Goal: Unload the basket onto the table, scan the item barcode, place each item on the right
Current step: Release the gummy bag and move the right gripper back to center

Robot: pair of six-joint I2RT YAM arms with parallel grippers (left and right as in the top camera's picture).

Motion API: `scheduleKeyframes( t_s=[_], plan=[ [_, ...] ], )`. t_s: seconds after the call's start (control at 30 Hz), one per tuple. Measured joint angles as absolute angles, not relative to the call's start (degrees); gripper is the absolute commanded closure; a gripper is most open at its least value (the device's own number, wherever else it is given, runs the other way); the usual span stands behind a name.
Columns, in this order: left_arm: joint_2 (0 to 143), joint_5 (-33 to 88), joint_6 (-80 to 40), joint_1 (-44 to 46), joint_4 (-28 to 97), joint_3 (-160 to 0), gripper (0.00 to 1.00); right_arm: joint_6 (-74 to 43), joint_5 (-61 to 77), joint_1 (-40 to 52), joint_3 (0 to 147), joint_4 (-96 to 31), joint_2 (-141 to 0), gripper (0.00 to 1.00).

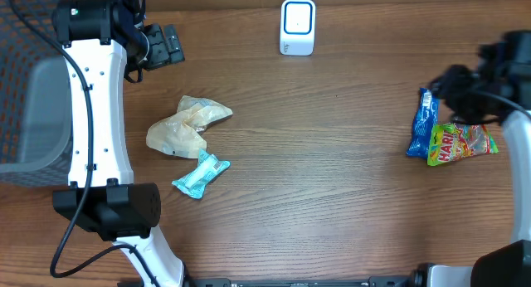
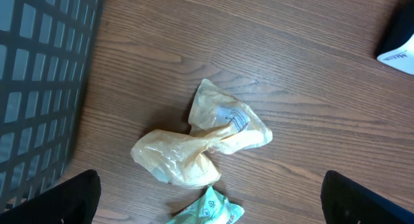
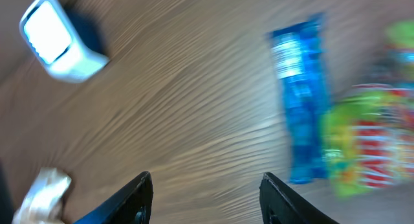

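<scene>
The white barcode scanner [image 1: 298,26] stands at the back middle of the table; it also shows in the right wrist view, scanner [image 3: 58,36]. A blue packet [image 1: 423,121] and a colourful gummy bag [image 1: 461,143] lie flat at the right. My right gripper [image 3: 207,185] hovers open just left of the blue packet [image 3: 301,94] with nothing between its fingers; from overhead the right gripper [image 1: 448,86] sits above the two items. A crumpled yellowish bag [image 2: 200,143] and a teal packet [image 2: 210,211] lie below my wide-open, empty left gripper [image 2: 213,204].
A grey mesh basket [image 1: 33,96] fills the far left edge, beside the left arm's forearm. The yellowish bag [image 1: 187,125] and teal packet [image 1: 200,174] sit left of centre. Bare wood lies between them and the right-hand items.
</scene>
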State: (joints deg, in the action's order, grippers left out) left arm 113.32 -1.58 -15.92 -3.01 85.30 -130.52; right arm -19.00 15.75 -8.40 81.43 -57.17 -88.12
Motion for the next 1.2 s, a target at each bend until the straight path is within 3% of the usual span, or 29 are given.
scheduleKeyframes(
  t_s=[0.47, 0.77, 1.2],
  plan=[
    [113.32, -1.58, -15.92, -3.01, 85.3, -130.52, 0.0, -20.8, 16.6, 14.92, 81.43, -44.97, -90.39, 0.42],
    [113.32, -1.56, -15.92, -2.98, 85.3, -130.52, 0.0, -22.37, 20.82, 23.99, 81.43, -41.01, -98.13, 0.35],
    [113.32, -1.58, -15.9, -2.98, 85.3, -130.52, 0.0, -24.88, 24.8, 33.15, 81.43, -38.15, -104.99, 0.35]
  ],
)
